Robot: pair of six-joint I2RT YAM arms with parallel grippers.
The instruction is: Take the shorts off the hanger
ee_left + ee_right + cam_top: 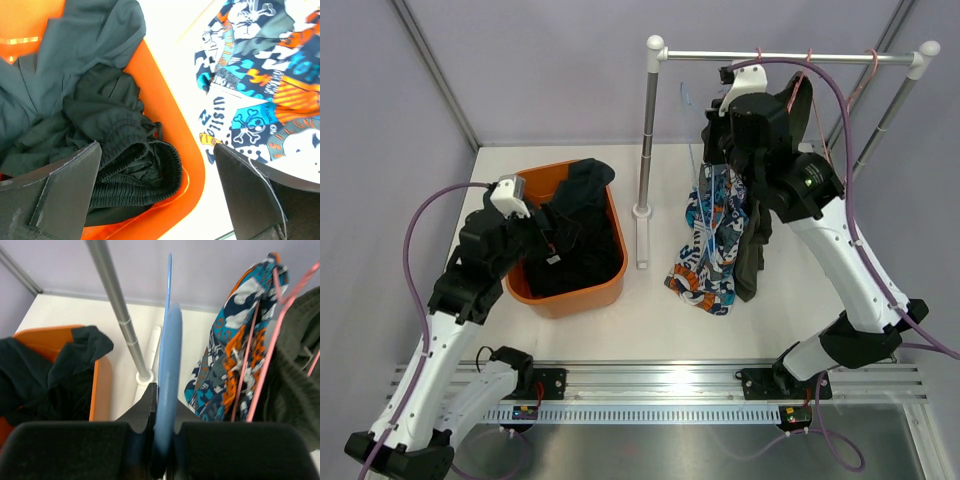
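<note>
Over orange bin (172, 117) rim | left jaws wide | dark shorts (130, 160) inside

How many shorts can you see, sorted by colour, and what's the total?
Black shorts: 1
Dark navy shorts: 1
Blue-white-orange patterned shorts: 1
Olive green shorts: 1
Total: 4
</note>
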